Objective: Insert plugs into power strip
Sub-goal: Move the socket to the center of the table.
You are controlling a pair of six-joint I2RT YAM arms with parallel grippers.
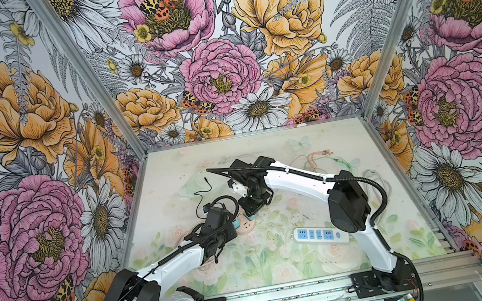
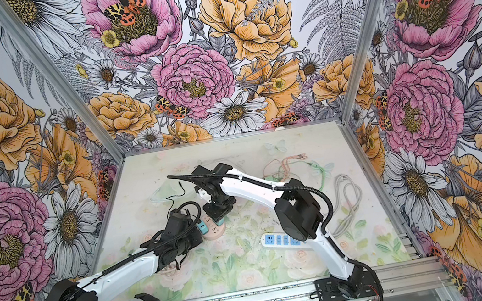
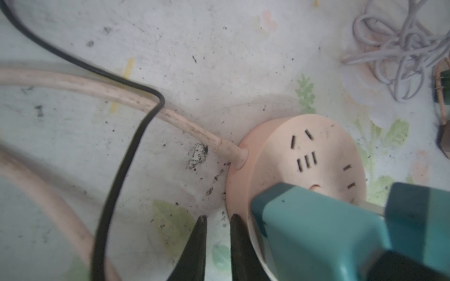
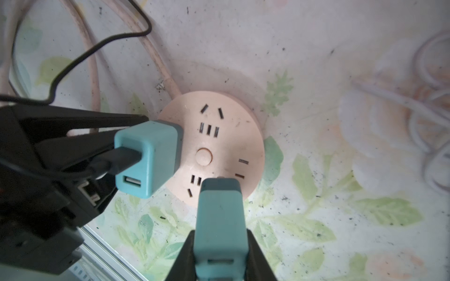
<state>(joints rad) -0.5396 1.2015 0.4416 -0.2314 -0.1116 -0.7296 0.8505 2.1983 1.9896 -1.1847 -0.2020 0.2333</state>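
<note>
Toward the left edge of the table [image 1: 286,269], about midway between front and back, a round pink power strip [image 4: 231,141] is laid flat with its sockets facing up. A teal plug with a black cable [image 4: 155,155] is stood on the strip's face at the rim nearest that left edge, its grey base against the pink surface; how deep its prongs sit cannot be told. The left gripper [image 3: 217,219] is held just beside this plug, its jaws only narrowly parted with nothing between them, and one finger is close against the strip's rim. A second teal plug [image 4: 220,219] is clamped between the fingers of the right gripper [image 4: 220,232]. Its metal prong tip is seen just at the strip's face, between the slots of two sockets; whether it touches cannot be told. A thick pink cord [image 3: 121,95] is run from the strip's side across the table and is crossed by the black cable [image 3: 126,150]. A white power strip with blue sockets [image 1: 320,236] is laid nearer the front right corner, and a grey cable bundle [image 1: 377,181] is heaped by the right edge.
</note>
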